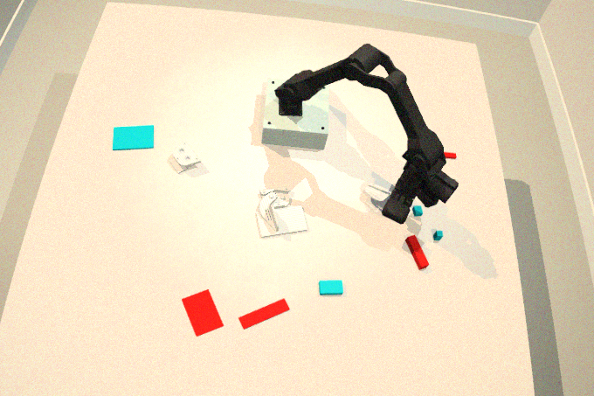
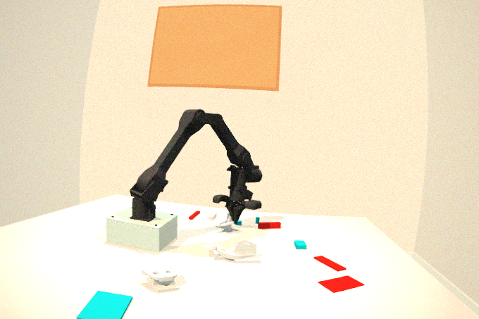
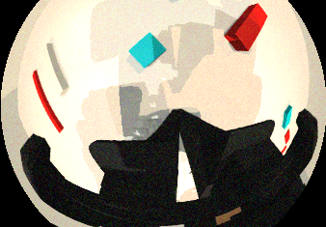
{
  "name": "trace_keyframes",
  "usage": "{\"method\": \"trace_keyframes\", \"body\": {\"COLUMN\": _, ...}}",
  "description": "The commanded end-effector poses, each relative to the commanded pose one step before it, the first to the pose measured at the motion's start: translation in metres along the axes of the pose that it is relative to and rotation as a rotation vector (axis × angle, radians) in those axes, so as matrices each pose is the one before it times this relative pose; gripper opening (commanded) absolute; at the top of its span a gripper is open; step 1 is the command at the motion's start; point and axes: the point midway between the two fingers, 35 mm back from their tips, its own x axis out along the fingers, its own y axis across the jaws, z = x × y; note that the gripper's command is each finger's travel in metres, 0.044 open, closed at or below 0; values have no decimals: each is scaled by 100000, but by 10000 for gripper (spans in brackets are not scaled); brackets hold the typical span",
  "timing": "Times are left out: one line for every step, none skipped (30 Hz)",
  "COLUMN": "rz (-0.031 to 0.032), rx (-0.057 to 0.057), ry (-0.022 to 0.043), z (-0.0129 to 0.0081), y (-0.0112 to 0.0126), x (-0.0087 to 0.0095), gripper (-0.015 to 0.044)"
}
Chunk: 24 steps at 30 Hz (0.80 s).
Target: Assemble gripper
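Exterior view: with one jaw seemingly seated on the gripper base (image 1: 293,221) (image 2: 252,260), I judge loose-jaw pickup in hand, my tool (image 1: 397,211) (image 2: 234,222) (image 3: 176,113) closed, apparently empty, beside the loose jaw (image 1: 378,189) (image 2: 223,226) (image 3: 153,122) on the bench (image 1: 143,238) (image 2: 239,292), and opening next.

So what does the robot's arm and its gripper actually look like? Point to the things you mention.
The arm (image 1: 417,122) (image 2: 173,148) is matte black all over, with chunky rounded joints and slimmer links. The gripper (image 2: 235,222) (image 3: 176,113) is black too, its fingers tapering to points. I can't make out any loose cables or lettering.
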Motion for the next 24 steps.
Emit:
{"method": "trace_keyframes", "body": {"rz": 520, "rx": 350, "ry": -183, "z": -40, "y": 778, "x": -1, "gripper": 0}}
{"method": "trace_keyframes", "body": {"rz": 6, "rx": 0, "ry": 0, "z": -6, "y": 78, "x": 1, "gripper": 0}}
{"method": "trace_keyframes", "body": {"rz": 2, "rx": 0, "ry": 0, "z": -2, "y": 26, "x": 0, "gripper": 0}}
{"method": "trace_keyframes", "body": {"rz": 0, "rx": 0, "ry": 0, "z": 0, "y": 0, "x": 0, "gripper": 0}}
{"method": "trace_keyframes", "body": {"rz": 0, "rx": 0, "ry": 0, "z": 0, "y": 0, "x": -27, "gripper": 0}}
{"method": "trace_keyframes", "body": {"rz": 0, "rx": 0, "ry": 0, "z": 1, "y": 0, "x": -80, "gripper": 0}}
{"method": "trace_keyframes", "body": {"rz": 0, "rx": 0, "ry": -1, "z": 1, "y": 0, "x": -133, "gripper": 0}}
{"method": "trace_keyframes", "body": {"rz": 0, "rx": 0, "ry": -1, "z": 0, "y": 0, "x": -163, "gripper": 0}}
{"method": "trace_keyframes", "body": {"rz": 0, "rx": 0, "ry": -1, "z": -1, "y": 0, "x": -163, "gripper": 0}}
{"method": "trace_keyframes", "body": {"rz": -16, "rx": -17, "ry": 8, "z": 18, "y": -9, "x": -226, "gripper": 0}}
{"method": "trace_keyframes", "body": {"rz": -48, "rx": -50, "ry": 24, "z": 43, "y": -26, "x": -680, "gripper": 0}}
{"method": "trace_keyframes", "body": {"rz": -80, "rx": -84, "ry": 43, "z": 41, "y": -38, "x": -1141, "gripper": 0}}
{"method": "trace_keyframes", "body": {"rz": -98, "rx": -104, "ry": 58, "z": -5, "y": -36, "x": -1432, "gripper": 0}}
{"method": "trace_keyframes", "body": {"rz": -78, "rx": -84, "ry": 51, "z": -49, "y": -20, "x": -1158, "gripper": 0}}
{"method": "trace_keyframes", "body": {"rz": -46, "rx": -50, "ry": 32, "z": -49, "y": -9, "x": -697, "gripper": 0}}
{"method": "trace_keyframes", "body": {"rz": -15, "rx": -17, "ry": 11, "z": -20, "y": -2, "x": -233, "gripper": 0}}
{"method": "trace_keyframes", "body": {"rz": 0, "rx": 0, "ry": 0, "z": 0, "y": 0, "x": 0, "gripper": 0}}
{"method": "trace_keyframes", "body": {"rz": 0, "rx": 0, "ry": 0, "z": 0, "y": 0, "x": 0, "gripper": 0}}
{"method": "trace_keyframes", "body": {"rz": 0, "rx": 0, "ry": 0, "z": 0, "y": 0, "x": 0, "gripper": 0}}
{"method": "trace_keyframes", "body": {"rz": -150, "rx": -142, "ry": -663, "z": 160, "y": -33, "x": 765, "gripper": 26}}
{"method": "trace_keyframes", "body": {"rz": 0, "rx": 0, "ry": 0, "z": 0, "y": 0, "x": 0, "gripper": 52}}
{"method": "trace_keyframes", "body": {"rz": 0, "rx": 0, "ry": 0, "z": 0, "y": 0, "x": 0, "gripper": 79}}
{"method": "trace_keyframes", "body": {"rz": 0, "rx": 0, "ry": 0, "z": 0, "y": 0, "x": 0, "gripper": 105}}
{"method": "trace_keyframes", "body": {"rz": 0, "rx": 0, "ry": 0, "z": 0, "y": 0, "x": 0, "gripper": 131}}
